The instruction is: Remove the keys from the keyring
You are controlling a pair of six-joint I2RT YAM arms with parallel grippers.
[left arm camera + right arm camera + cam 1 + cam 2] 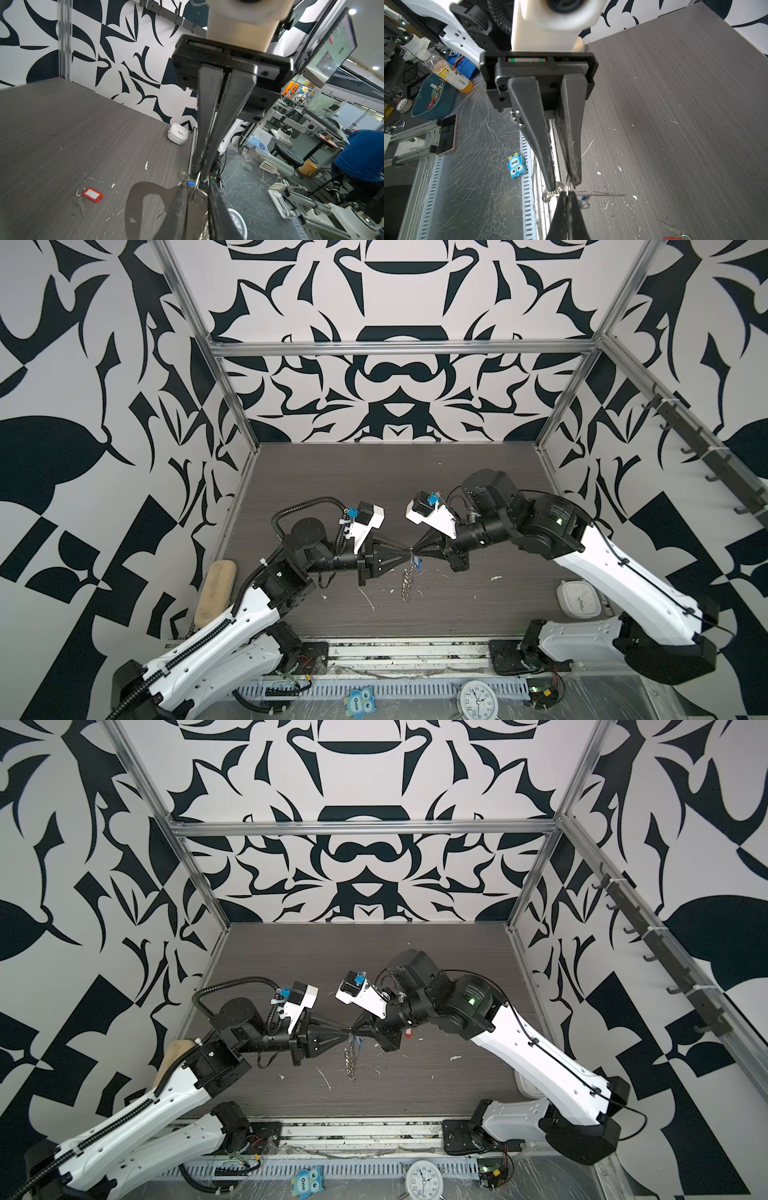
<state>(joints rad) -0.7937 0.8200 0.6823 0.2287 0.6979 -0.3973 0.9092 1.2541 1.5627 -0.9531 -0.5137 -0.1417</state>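
Observation:
The keyring (pixel 407 585), a flat silver plate (pixel 135 199), hangs in the air edge-on below where both grippers meet over mid-table. My right gripper (pixel 568 193) is shut on a small ring at the plate's top edge. My left gripper (pixel 563 185) faces it, its jaws a narrow gap apart with the row of rings between them and its fingertips (pixel 552 186) touching the rings. A blue key (pixel 584 198) dangles beside the tips. A red key (pixel 92 194) tag lies loose on the table with a metal key (pixel 80 205).
A white square clock (pixel 577 597) stands at the table's right edge and a tan oblong pad (pixel 216 593) at its left edge. In front lie a round clock (pixel 478 699) and a blue owl figure (pixel 359 699). White scraps dot the tabletop (pixel 374 497).

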